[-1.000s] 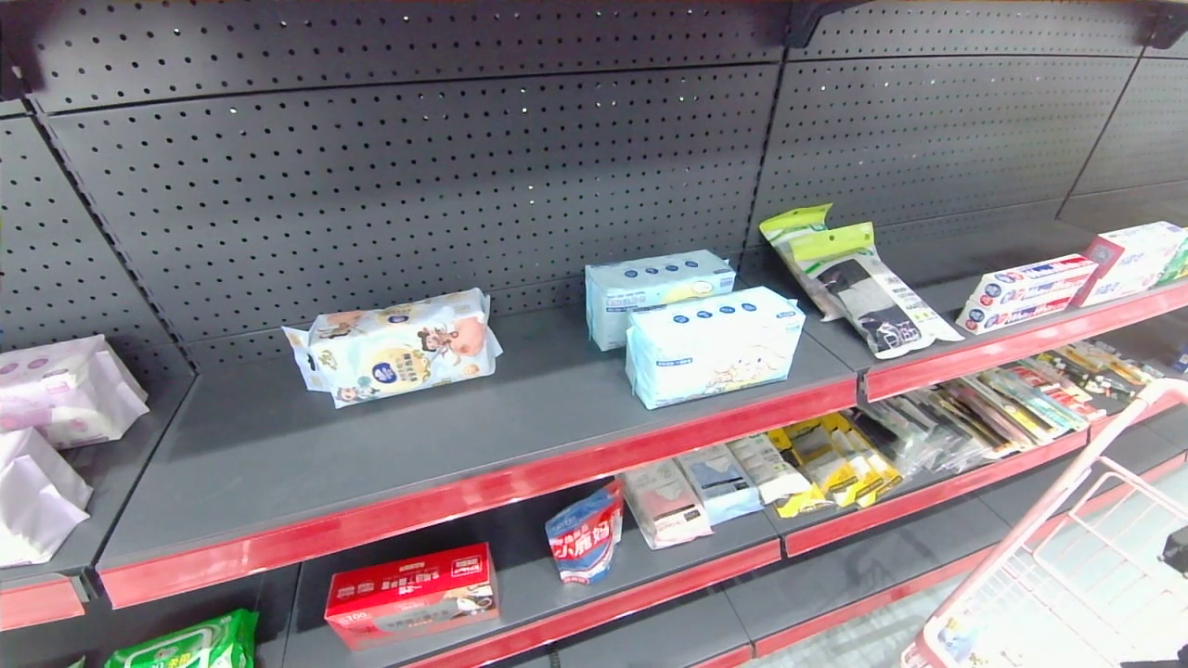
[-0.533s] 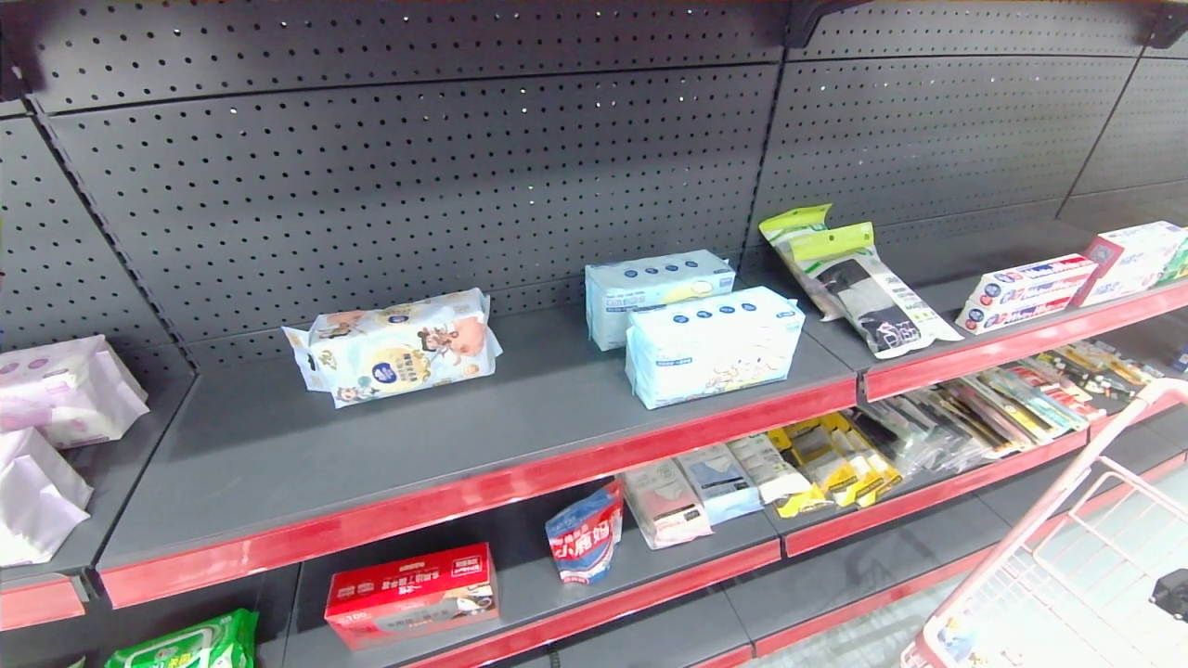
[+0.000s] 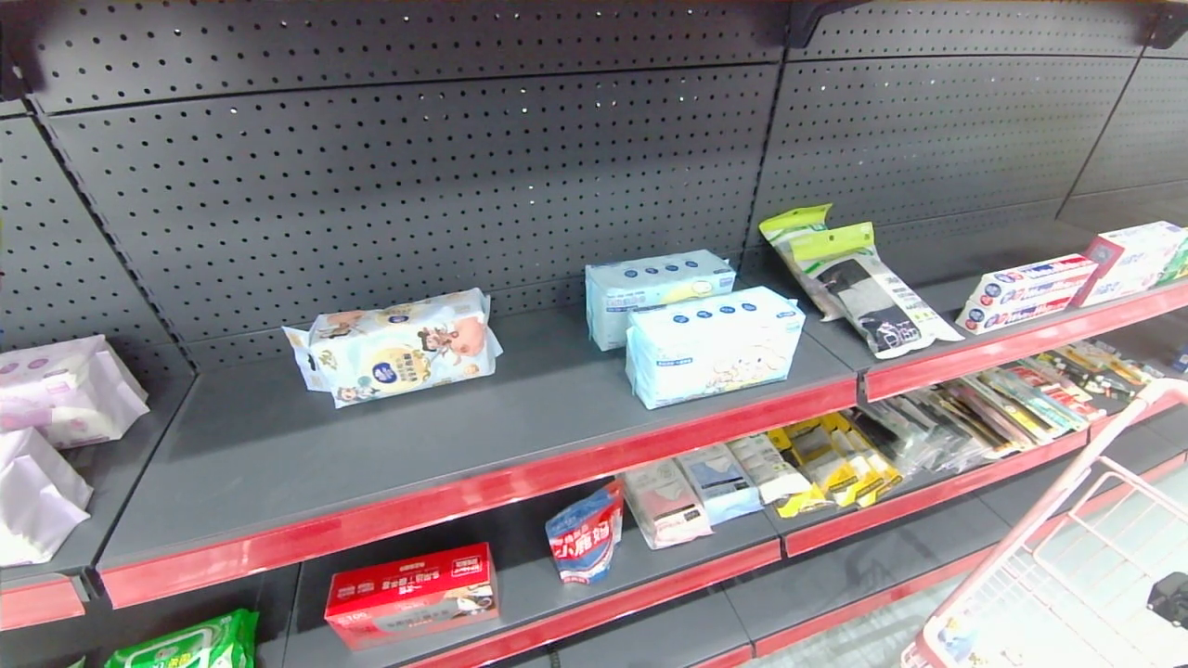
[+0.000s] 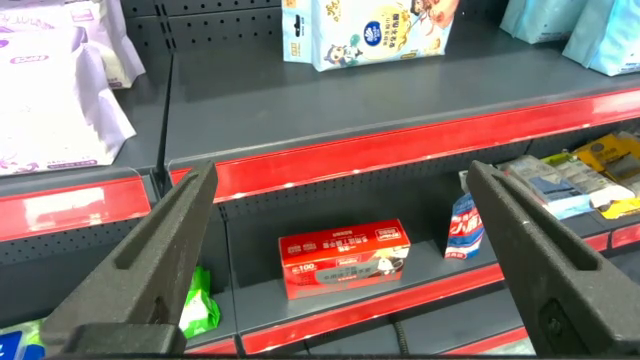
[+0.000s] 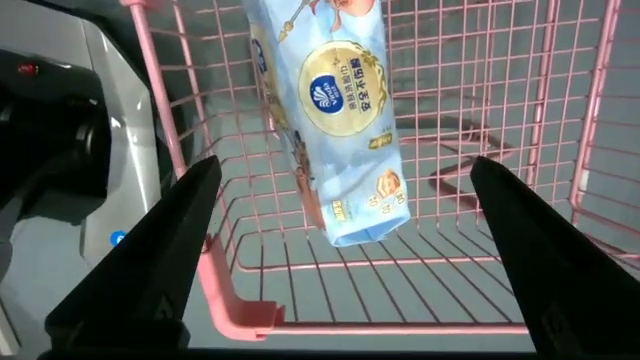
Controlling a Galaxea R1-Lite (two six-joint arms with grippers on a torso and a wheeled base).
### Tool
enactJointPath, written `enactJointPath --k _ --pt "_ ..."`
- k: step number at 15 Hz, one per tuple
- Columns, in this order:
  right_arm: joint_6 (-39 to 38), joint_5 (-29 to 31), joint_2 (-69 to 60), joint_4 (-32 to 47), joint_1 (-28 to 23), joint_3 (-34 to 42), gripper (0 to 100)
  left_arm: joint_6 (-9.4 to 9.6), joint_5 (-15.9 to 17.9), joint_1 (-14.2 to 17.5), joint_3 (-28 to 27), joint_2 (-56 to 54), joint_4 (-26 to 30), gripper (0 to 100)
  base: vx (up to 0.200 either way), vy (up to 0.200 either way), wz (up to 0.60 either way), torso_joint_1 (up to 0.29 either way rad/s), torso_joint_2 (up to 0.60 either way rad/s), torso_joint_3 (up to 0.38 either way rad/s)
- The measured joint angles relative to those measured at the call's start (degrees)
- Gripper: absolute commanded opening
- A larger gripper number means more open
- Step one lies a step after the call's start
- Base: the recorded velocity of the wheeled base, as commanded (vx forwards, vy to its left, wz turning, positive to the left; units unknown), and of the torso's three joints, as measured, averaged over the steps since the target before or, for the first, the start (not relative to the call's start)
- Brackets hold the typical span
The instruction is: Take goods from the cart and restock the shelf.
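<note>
I see the pack [image 5: 330, 110] inside the pink wire cart [image 5: 230, 300]: pale blue soft wrap, cartoon print, round blue badge. Right hand [image 5: 342, 170] is spread wide over it, gripping nothing. Left hand [image 4: 342, 172] is likewise released, facing the shelf [image 4: 400, 110] edge. A twin pack [image 3: 394, 346] sits on the shelf with tissue packs [image 3: 710, 345] near it. Red box [image 4: 345, 258] one level down.
</note>
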State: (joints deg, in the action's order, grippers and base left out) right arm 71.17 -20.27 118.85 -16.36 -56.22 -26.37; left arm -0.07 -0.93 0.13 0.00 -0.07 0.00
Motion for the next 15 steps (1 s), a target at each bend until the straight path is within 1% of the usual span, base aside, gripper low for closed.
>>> enactJointPath --k 1,2,3,10,15 --pt "0.98 0.05 0.15 0.02 -0.24 0.00 100 0.00 -0.02 0.00 0.00 0.00 0.00 100 0.000 0.000 0.00 0.000 0.00 0.000" --pt "1.66 0.07 0.30 0.00 -0.37 0.00 100 0.02 0.00 0.02 0.00 0.00 0.00 100 0.000 0.000 -0.60 0.002 0.00 0.002" --pt "1.83 0.07 0.52 -0.04 -0.41 0.00 100 0.00 -0.02 0.02 0.00 0.00 0.00 100 0.000 0.000 0.00 -0.056 0.06 0.061" --pt "4.01 0.29 2.18 -0.06 -1.00 -1.00 100 0.00 -0.02 0.05 -0.02 0.00 0.00 100 0.000 0.000 0.00 -0.147 0.32 0.168" --pt "3.99 0.27 3.28 0.02 -1.07 -1.94 100 -0.02 -0.02 0.05 0.00 0.00 0.00 100 0.000 0.000 0.00 -0.016 0.04 0.022"
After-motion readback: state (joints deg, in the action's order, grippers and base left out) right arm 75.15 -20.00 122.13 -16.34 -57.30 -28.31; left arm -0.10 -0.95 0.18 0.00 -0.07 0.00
